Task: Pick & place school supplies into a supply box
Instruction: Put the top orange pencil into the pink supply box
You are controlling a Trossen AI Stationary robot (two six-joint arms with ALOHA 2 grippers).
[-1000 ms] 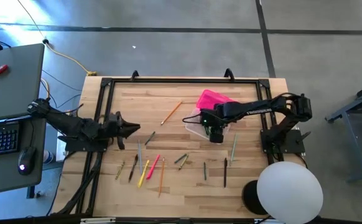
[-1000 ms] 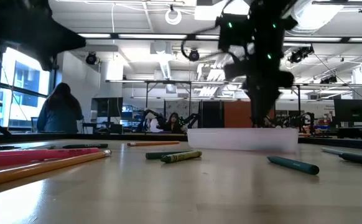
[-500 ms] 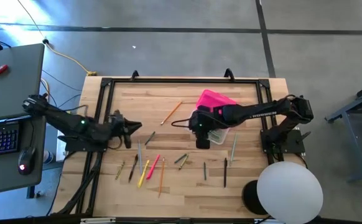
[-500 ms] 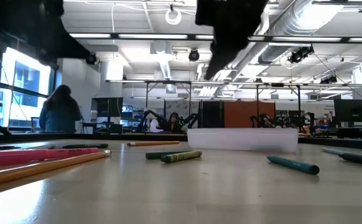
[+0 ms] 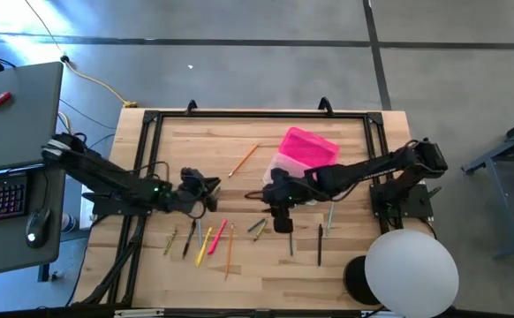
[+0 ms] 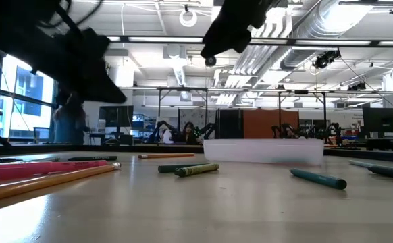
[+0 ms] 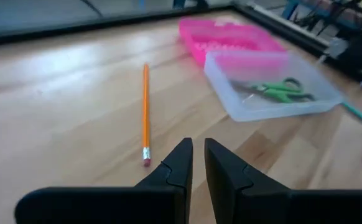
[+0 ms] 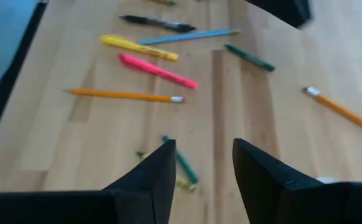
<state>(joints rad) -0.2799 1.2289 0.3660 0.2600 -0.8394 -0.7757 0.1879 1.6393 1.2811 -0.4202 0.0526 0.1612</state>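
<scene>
The left gripper (image 5: 206, 190) hangs over the table (image 5: 239, 132), its jaws nearly together on nothing. Ahead of them lies an orange pencil (image 7: 145, 112); beyond it sits the clear box (image 7: 274, 93) with green scissors (image 7: 277, 91) inside, touching the pink lid (image 7: 224, 37). The right gripper (image 8: 203, 165), jaws partly open and empty, hovers above scattered pens (image 8: 150, 68).

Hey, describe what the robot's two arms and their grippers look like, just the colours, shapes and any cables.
Both arms are dark, slim and jointed. The left gripper ends in two flat black fingers tapering to pointed tips. The right gripper has the same black, wedge-shaped fingers. From above, thin dark cables loop along the left arm, and the right arm carries pale lettering too small to read.
</scene>
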